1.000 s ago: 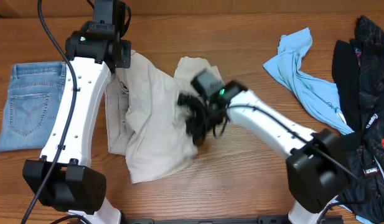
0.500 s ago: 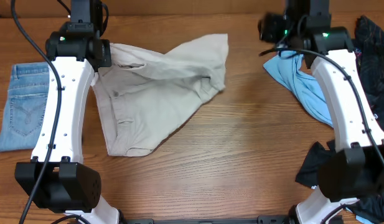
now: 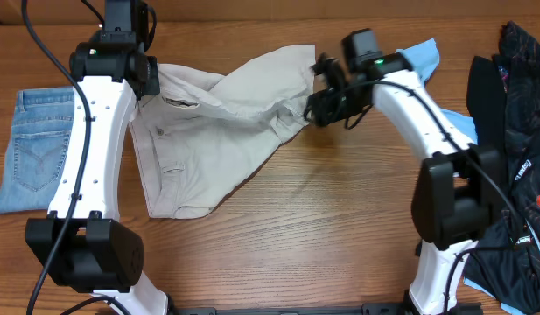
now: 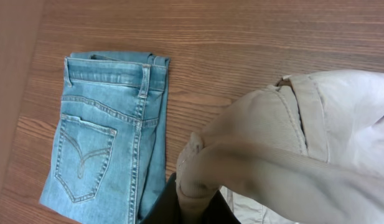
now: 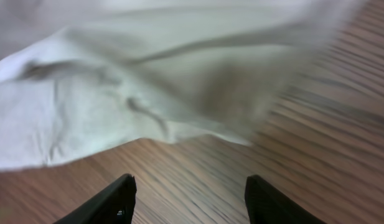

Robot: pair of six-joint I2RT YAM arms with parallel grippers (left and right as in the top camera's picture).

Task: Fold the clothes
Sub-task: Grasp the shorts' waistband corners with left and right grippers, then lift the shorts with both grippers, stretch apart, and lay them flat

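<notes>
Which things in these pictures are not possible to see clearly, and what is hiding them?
1. Left wrist view: the fingertips of the left gripper, buried under the bunched khaki shorts.
2. Overhead view: the right gripper, smeared by motion; contact with the shorts cannot be judged.
3. Overhead view: the black garments, cut off by the right edge; their number is unclear.
4. Overhead view: the light-blue shirt, largely behind the right arm.
</notes>
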